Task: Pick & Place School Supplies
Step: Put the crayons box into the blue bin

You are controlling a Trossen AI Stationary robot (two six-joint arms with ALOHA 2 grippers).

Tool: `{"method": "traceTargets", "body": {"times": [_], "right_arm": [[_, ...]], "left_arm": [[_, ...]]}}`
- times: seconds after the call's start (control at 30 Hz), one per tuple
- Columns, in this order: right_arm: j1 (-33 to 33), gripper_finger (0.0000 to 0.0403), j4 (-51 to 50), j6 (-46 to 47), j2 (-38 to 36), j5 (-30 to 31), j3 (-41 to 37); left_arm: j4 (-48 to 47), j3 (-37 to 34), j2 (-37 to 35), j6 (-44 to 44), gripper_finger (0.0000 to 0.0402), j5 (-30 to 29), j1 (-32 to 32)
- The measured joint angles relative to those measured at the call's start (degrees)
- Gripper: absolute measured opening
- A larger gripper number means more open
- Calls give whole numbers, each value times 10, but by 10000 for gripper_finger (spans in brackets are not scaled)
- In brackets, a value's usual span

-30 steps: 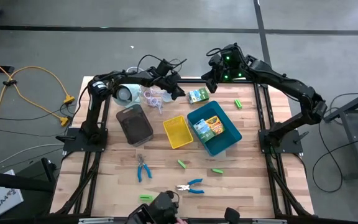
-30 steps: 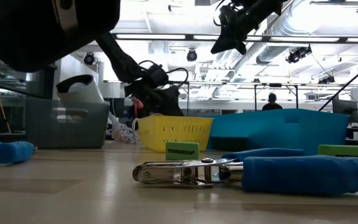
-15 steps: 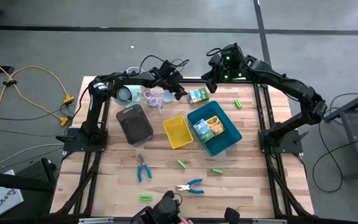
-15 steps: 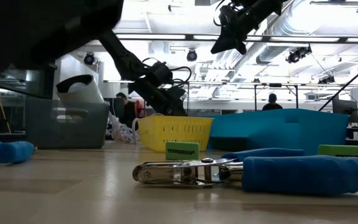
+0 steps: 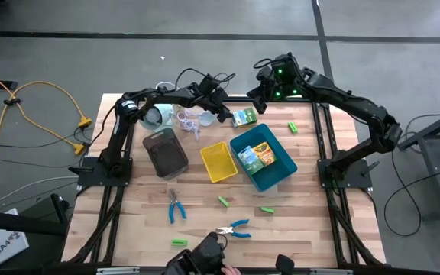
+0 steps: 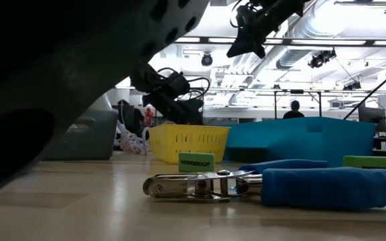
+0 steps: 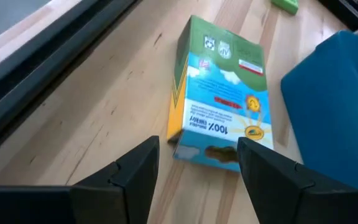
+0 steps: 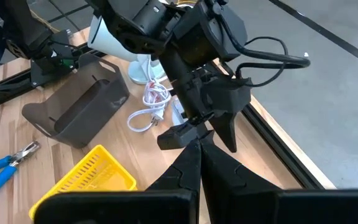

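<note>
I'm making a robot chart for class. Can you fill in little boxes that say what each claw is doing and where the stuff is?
left gripper: open, just short of the green box
right gripper: shut, raised at the table's far edge
blue tray: holds a printed pack
yellow tray: beside the blue tray
pliers: on the table

A pale slatted wooden worktop [image 5: 205,221] stands on a grey concrete floor [image 5: 44,69] crossed by dark seams, where a yellow cable [image 5: 33,107] trails. Beyond, bright ceiling strip lights [image 6: 200,27] shine above silver ducts [image 6: 320,30].
</note>
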Motion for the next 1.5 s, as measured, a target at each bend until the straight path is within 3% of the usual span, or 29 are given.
{"method": "traceTargets", "body": {"times": [0.83,1.5], "right_arm": [[0,2,2,0,0,-1,0],[0,2,2,0,0,-1,0]], "left_arm": [[19,3,28,-1,212,72,0],[-2,3,28,-28,208,83,0]]}}
